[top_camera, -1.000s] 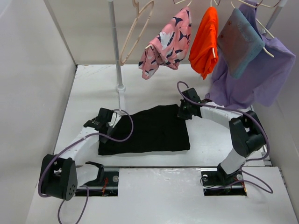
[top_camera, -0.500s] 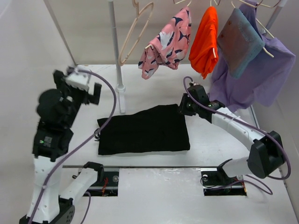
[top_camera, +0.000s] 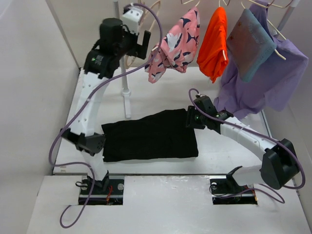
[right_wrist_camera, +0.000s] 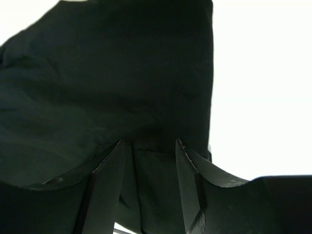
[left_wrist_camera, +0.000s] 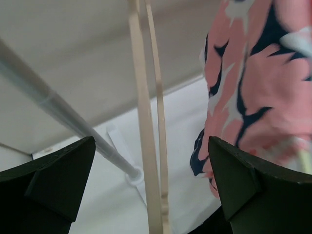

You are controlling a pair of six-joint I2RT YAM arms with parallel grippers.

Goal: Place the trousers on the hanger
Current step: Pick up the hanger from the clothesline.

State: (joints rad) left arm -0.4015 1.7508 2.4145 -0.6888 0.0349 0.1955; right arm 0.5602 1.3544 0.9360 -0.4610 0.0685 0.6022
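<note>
Where the flat white table [top_camera: 156, 92] lies between plain white walls, the stock stands as follows.

Cloth on the table, one: large plain black soft-fabric trousers [top_camera: 151, 135]. They are folded to a rough rectangle and lie flat at the table's centre, matt and lightly creased.

Bare hanger, one: thin pale beige wooden hanger [left_wrist_camera: 143, 122], triangular in outline, hanging at the back left beside the rack's upright. It carries nothing, and the trousers are well apart from it.

Rack upright, one: slim grey metal pole [top_camera: 124, 78] on a round white foot.

Hung garments, four, each on its own hanger:
- a pink garment with a dark leaf pattern [top_camera: 175, 44]
- a bright orange garment [top_camera: 214, 44]
- a loose lilac-purple garment [top_camera: 265, 83]
- a teal-edged brownish cloth [top_camera: 249, 44], lying over the purple one

Arms, two, white and black, each trailing a purple cable.

Left gripper [left_wrist_camera: 151, 139], one: raised high at the back left, released and empty, with its dark wedge-shaped fingers [left_wrist_camera: 53, 185] spread wide. In the wrist view the hanger's two thin limbs stand in the gap and touch neither finger.

Right gripper [top_camera: 191, 120], one: low at the far right corner of the trousers, released. Its fingers [right_wrist_camera: 105, 180] are parted, and black cloth fills the gap below them without being clamped.
</note>
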